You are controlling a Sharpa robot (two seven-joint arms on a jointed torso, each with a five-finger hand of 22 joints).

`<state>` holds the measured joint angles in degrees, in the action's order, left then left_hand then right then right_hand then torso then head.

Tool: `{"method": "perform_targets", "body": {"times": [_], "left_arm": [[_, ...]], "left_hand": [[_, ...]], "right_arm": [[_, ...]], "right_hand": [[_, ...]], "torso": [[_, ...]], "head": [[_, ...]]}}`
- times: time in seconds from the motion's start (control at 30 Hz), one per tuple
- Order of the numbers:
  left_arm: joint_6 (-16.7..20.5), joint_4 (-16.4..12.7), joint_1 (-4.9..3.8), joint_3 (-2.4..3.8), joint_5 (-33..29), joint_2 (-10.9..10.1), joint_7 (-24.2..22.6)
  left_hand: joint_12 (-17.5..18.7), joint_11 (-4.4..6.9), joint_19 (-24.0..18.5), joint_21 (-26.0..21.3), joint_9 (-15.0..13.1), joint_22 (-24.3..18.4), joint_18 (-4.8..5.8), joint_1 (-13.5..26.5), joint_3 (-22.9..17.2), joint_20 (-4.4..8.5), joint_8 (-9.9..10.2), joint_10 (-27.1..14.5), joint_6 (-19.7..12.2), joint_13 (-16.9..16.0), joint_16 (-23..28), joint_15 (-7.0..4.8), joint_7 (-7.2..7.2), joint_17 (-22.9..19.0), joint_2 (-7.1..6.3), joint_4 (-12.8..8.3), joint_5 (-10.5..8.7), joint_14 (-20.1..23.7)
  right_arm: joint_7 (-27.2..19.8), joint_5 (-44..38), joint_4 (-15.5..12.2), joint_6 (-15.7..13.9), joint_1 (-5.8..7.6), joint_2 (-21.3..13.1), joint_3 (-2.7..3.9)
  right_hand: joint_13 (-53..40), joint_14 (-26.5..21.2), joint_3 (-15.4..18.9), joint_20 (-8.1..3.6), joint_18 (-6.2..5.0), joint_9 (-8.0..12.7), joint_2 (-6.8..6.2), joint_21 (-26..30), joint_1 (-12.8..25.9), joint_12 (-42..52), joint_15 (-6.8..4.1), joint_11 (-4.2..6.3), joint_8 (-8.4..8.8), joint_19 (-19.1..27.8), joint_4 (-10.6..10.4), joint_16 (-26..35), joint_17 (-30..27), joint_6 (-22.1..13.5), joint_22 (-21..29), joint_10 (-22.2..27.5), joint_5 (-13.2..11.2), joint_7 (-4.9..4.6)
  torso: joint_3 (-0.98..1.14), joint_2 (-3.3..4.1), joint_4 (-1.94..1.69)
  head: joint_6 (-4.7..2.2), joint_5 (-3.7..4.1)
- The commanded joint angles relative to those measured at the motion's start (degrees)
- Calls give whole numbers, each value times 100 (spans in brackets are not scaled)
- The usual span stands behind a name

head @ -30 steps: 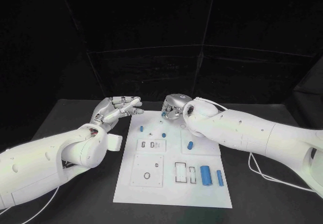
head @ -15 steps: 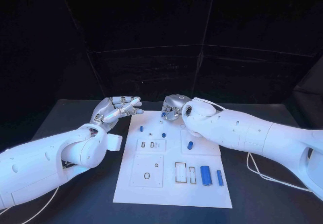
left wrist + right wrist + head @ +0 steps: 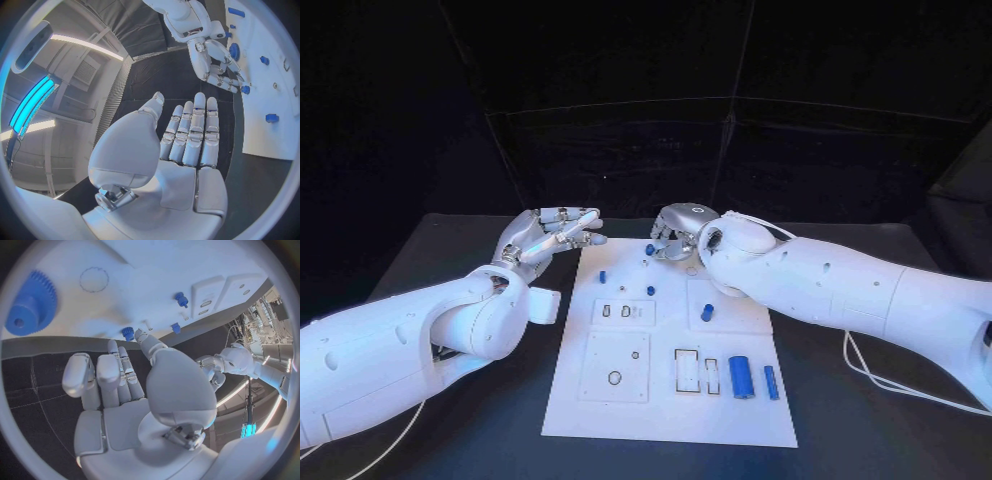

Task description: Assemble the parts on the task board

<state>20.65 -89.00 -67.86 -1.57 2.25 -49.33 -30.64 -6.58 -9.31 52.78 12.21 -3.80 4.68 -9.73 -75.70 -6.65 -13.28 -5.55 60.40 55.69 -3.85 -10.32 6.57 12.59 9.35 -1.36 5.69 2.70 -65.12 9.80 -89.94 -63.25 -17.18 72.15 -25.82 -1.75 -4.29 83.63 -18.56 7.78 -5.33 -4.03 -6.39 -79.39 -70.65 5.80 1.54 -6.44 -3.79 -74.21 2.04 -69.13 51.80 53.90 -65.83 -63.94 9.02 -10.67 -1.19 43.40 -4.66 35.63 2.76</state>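
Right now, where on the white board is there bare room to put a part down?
The near strip of the board, below the rectangular slots and the two blue cylinders, is bare. The far end is crowded: small blue parts and the right hand above them.

The left hand (image 3: 181, 150) stretches flat with fingers together over the dark tabletop (image 3: 159, 80), while the right hand (image 3: 215, 65) reaches onto the white task board (image 3: 275, 100).

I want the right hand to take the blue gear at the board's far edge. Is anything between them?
Nothing visible. In the right wrist view the gear lies on bare board beyond the right hand; the small blue pegs stand off to one side.
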Motion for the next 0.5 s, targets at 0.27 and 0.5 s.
{"method": "perform_targets", "body": {"times": [0.27,0.5], "left_arm": [[-98,3,-13,5,23,-49,-26],[-115,23,-12,5,23,-34,-22]], "left_hand": [[31,-28,22,-24,4,-12,-84,49,7,-27,23,17,42,3,36,31,15,12,19,-51,24,9],[31,-25,24,-26,2,-14,-85,49,6,-27,23,25,50,1,38,30,10,14,23,-56,23,6]], "right_arm": [[57,1018,-1180,-53,46,-1291,61],[168,1287,-1449,208,49,-1795,77]], "right_hand": [[-485,164,322,-213,126,-11,-147,-261,-162,837,-251,304,-27,-367,-152,-429,587,50,-500,-1321,190,205],[-1720,230,1113,-270,197,-19,-162,-405,-416,1976,-305,355,-62,-550,-528,-799,1138,-152,-804,-1185,243,259]], "torso": [[31,-11,86],[52,-11,142]], "head": [[-72,42],[-102,50]]}}
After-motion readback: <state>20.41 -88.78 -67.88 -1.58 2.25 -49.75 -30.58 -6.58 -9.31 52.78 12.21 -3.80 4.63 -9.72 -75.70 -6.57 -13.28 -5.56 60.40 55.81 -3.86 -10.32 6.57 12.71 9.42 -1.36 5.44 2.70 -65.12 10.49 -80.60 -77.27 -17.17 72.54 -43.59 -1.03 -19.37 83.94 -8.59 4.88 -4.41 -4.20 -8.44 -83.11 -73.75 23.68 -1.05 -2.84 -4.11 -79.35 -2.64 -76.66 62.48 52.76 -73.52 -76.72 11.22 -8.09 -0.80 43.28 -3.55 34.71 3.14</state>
